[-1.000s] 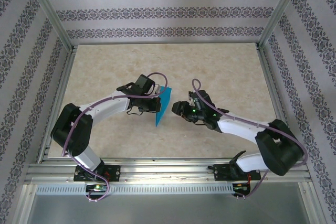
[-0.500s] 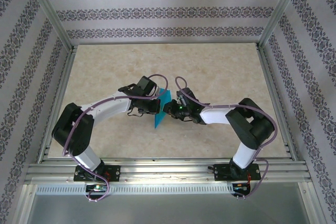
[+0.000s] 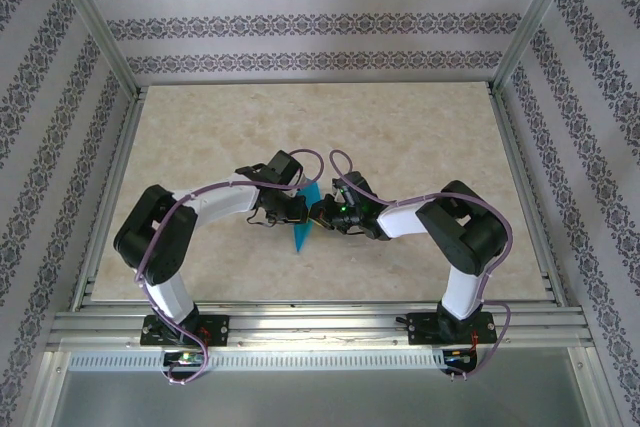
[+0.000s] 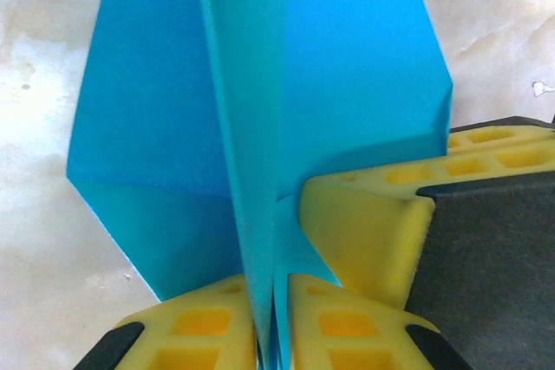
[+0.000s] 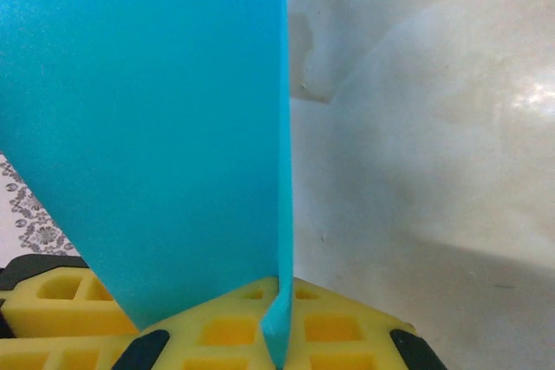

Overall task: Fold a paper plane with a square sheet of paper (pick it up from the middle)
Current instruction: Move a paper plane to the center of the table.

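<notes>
Change: 1 s ago the right arm was stretched out to the side w/ its tool wide. It has since swung in and bent at the elbow. The right tool (image 3: 322,213) now meets the left tool (image 3: 296,209) at mid-table, and its jaws have gone from gaping to closed on the paper (image 3: 302,232). The right wrist view confirms it: a blue edge runs down into the seam betw. the 2 yellow pads (image 5: 225,327), pinched tight.

Left tool: in its wrist view the pads sit close on either side of the centre fold. I can't tell whether they still clamp or have begun to ease off.

The paper has barely moved. It stands on edge betw. the 2 tools; can't tell if its lower tip touches the table (image 3: 420,137).

My read: a 2-handed hold or handover, prob. so 1 tool can regrip for the next fold. Plane not finished.

Materials:
- **Paper:** thin, smooth, matte teal-blue, w/ a sharp centre crease and slanted fold lines beside it. Edges are crisp; it looks light and likely to flex.
- **Pads:** yellow, foam-like, w/ square pockets, on black fingers.
- **Table:** pale, marbled, slightly glossy.
</notes>
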{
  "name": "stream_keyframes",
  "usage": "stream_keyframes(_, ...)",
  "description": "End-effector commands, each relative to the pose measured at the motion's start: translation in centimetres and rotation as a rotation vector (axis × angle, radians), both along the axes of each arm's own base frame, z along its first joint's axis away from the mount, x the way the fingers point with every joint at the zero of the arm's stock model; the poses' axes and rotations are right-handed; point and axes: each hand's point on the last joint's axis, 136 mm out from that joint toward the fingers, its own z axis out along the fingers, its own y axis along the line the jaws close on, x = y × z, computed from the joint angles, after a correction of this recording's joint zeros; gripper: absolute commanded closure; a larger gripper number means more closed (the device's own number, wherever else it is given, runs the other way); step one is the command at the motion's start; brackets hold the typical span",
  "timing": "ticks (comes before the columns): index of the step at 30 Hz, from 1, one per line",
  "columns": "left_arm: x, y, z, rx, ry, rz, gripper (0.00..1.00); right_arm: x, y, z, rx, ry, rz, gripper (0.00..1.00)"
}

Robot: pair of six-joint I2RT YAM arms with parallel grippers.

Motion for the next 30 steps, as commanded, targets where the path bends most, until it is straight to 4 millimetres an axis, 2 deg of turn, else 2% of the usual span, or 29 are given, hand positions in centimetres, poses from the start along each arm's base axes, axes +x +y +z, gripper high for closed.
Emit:
stream_keyframes(1,-0.1,-1.0,-0.3,-0.035,0.017,-0.003,0.83,0.2,0.2,0.3,0.030,-0.011,0.014,0.93)
stream_keyframes(16,-0.4,-1.2,-1.8,-0.003,0.060,-0.030,0.84,-0.1,0.3,-0.1,0.030,0.000,0.025,0.90)
stream_keyframes(21,-0.4,-1.7,-1.9,-0.012,0.065,-0.037,0.93,-0.1,0.0,-0.1,0.028,0.002,0.021,0.88)
stream_keyframes(26,0.0,-0.4,-2.0,0.064,0.043,-0.011,0.98,0.0,-1.5,0.8,0.000,-0.020,-0.011,0.78)
stream_keyframes(28,0.4,0.5,-1.7,0.113,0.019,0.007,0.98,0.1,-2.8,1.6,-0.009,-0.046,-0.038,0.71)
stream_keyframes(30,0.9,1.2,-1.3,0.161,-0.005,0.022,0.98,-0.2,-3.8,2.6,-0.022,-0.071,-0.041,0.71)
